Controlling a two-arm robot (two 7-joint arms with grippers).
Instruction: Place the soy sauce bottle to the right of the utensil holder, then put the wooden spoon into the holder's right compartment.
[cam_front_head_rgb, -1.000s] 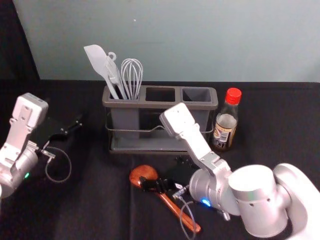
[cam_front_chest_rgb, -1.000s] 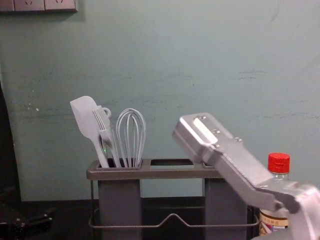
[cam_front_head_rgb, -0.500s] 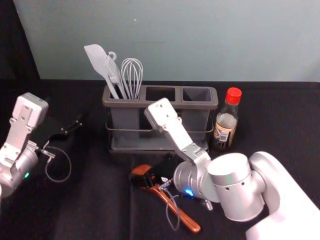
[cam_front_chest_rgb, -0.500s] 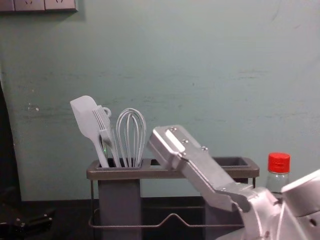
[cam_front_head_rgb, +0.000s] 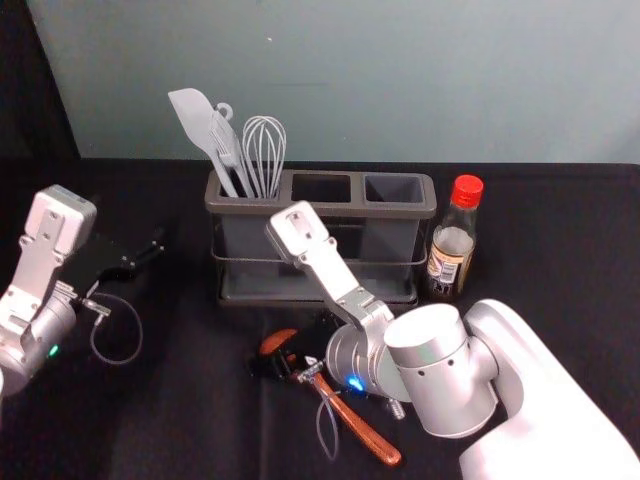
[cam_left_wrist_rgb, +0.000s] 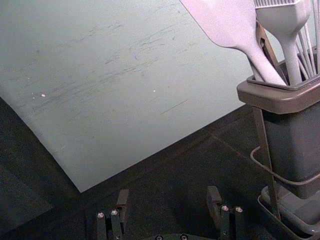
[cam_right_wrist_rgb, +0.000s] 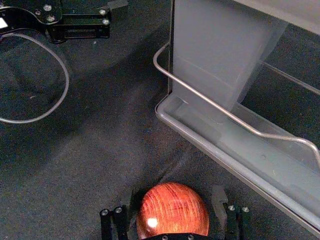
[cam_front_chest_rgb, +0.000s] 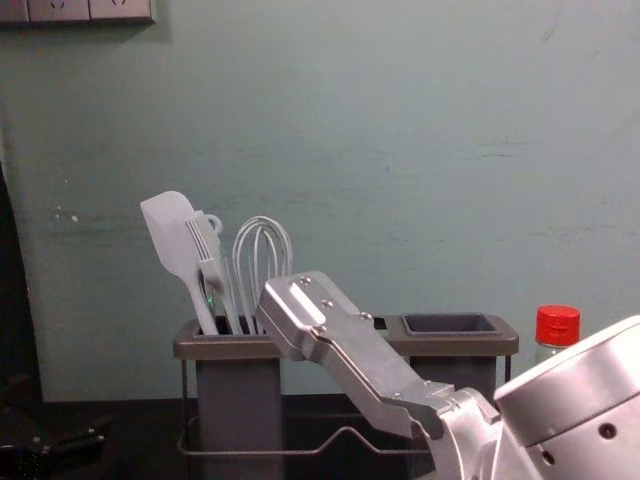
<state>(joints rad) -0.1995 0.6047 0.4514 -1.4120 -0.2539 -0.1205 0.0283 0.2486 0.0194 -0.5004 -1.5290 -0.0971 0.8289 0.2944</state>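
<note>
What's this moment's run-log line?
right hand open at wooden spoon | soy sauce bottle right of utensil holder | left hand open, left of holder

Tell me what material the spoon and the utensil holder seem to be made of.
The spoon looks like glossy, perhaps varnished wood: its reddish bowl shows grain and a bright highlight. The utensil holder has a smooth, evenly brown rim, seemingly satin plastic or painted metal; its thin, shiny rail looks metallic.

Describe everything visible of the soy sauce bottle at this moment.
The soy sauce bottle stands upright on the black cloth, just right of the utensil holder. It has a red cap, a clear body that looks like glass, dark near the base, and a printed label with a barcode. No gripper holds it; whether it touches the holder is unclear.
</note>
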